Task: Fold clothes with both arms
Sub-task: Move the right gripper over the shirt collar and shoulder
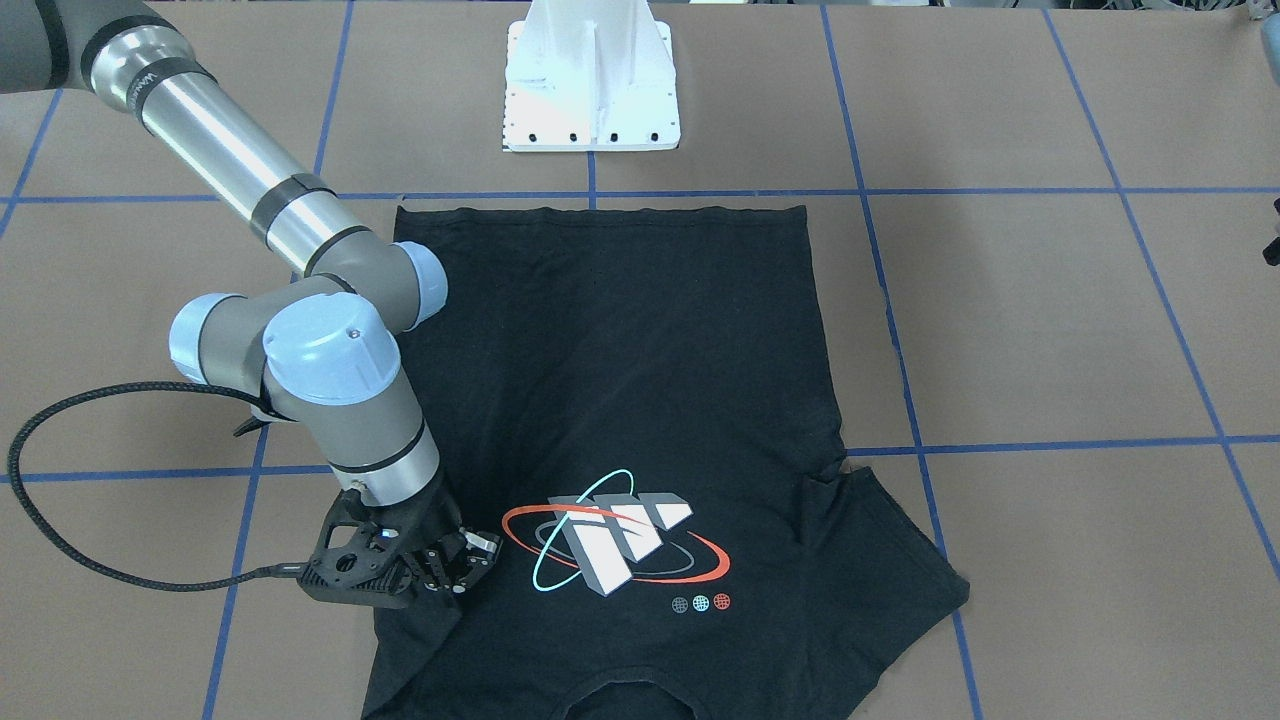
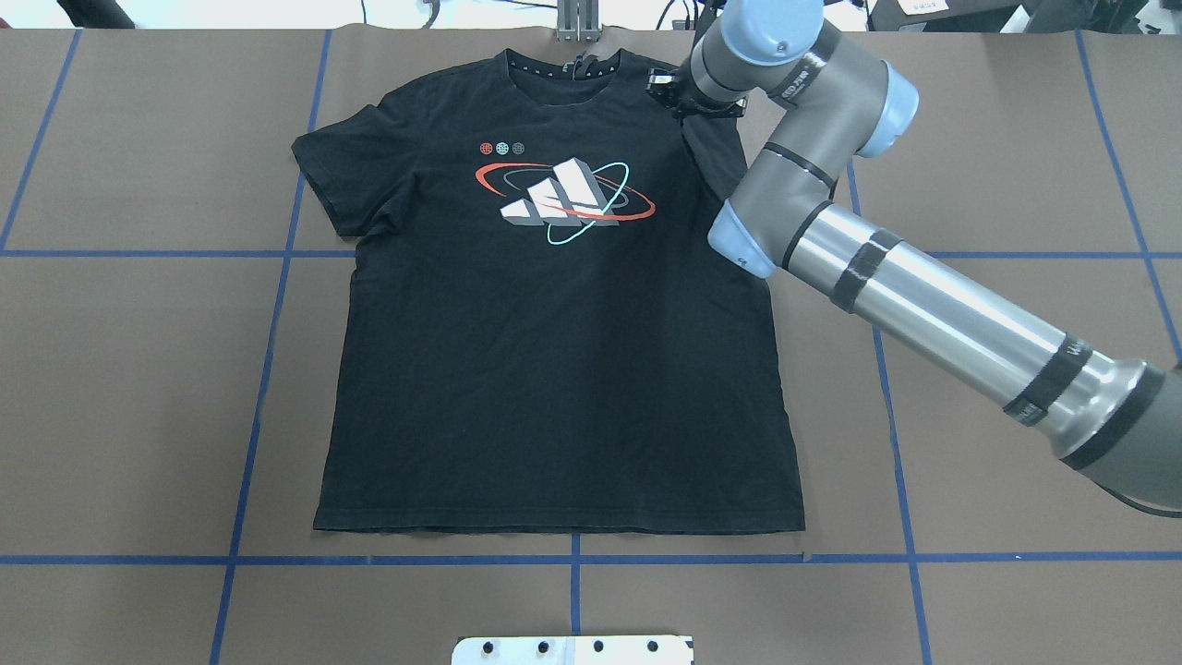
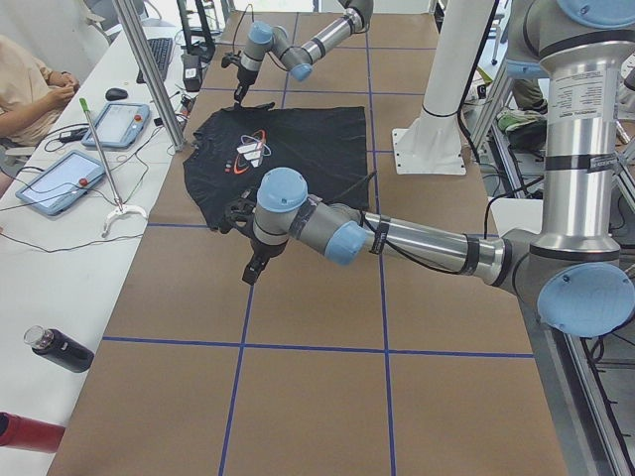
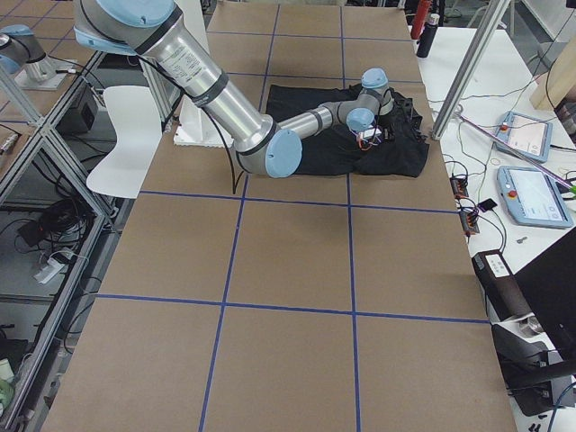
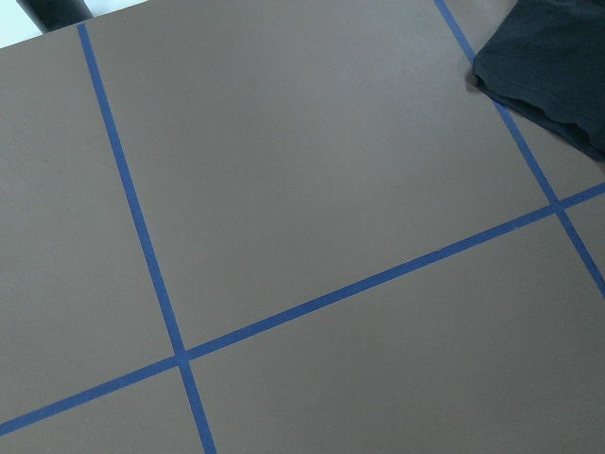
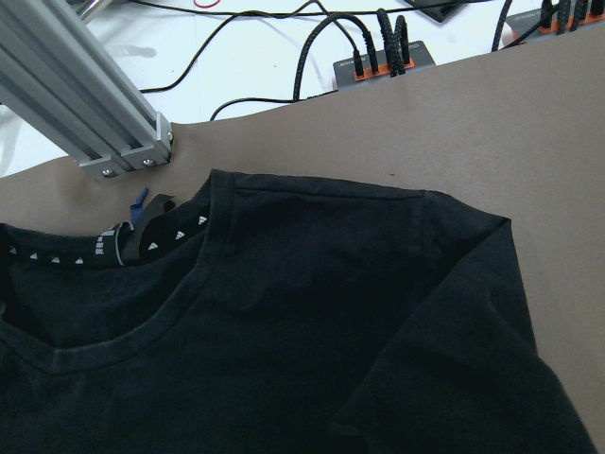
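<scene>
The black T-shirt (image 1: 620, 380) lies flat on the brown table, logo (image 2: 563, 194) up, collar at the far edge from the robot. Its sleeve on my right side looks folded in over the body (image 6: 454, 312). My right gripper (image 1: 465, 568) hovers just over that shoulder next to the collar (image 2: 669, 92); its fingers are shut and seem to pinch the cloth. My left gripper (image 3: 250, 273) points down over bare table beside the shirt's other sleeve (image 5: 558, 66); I cannot tell if it is open or shut.
The white pedestal base (image 1: 592, 90) stands at the robot's side of the table. An aluminium post (image 6: 85, 104) and cables (image 6: 378, 47) sit just past the collar. Tablets (image 3: 60, 178), a bottle (image 3: 60, 349) and a seated person (image 3: 25, 84) are beyond the far edge.
</scene>
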Robot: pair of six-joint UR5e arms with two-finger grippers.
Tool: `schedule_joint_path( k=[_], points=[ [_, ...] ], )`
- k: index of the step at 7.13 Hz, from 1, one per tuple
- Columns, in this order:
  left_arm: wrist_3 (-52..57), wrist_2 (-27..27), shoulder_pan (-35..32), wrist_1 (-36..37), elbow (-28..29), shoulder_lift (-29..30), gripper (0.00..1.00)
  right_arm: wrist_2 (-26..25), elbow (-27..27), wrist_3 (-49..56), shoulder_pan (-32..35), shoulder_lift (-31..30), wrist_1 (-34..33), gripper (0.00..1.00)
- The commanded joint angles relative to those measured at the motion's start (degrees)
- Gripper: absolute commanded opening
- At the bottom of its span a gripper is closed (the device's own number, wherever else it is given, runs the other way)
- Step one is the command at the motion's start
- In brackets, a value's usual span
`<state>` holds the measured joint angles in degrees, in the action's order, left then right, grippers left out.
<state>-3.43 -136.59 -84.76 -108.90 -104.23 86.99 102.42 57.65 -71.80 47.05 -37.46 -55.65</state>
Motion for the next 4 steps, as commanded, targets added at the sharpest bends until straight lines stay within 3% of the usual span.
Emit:
schedule_joint_path(
  k=[1, 2, 3, 4],
  points=[
    [0.0, 0.0, 0.0, 0.0, 0.0, 0.2, 1.0, -2.6, -3.1, -0.4, -2.0, 2.3, -0.1, 0.0],
    [0.0, 0.0, 0.0, -0.1, 0.0, 0.5, 1.0, -3.4, -3.5, -0.3, -2.6, 2.7, 0.0, 0.1],
    [0.0, 0.0, 0.6, -0.1, 0.3, 2.1, 1.0, -3.7, -3.5, -0.3, -2.8, 2.6, 0.0, 0.99],
    [-3.6, 0.0, 1.9, -0.3, 0.1, 4.4, 1.0, -3.6, -2.4, -0.4, -2.8, 2.4, -0.1, 1.0]
  ],
)
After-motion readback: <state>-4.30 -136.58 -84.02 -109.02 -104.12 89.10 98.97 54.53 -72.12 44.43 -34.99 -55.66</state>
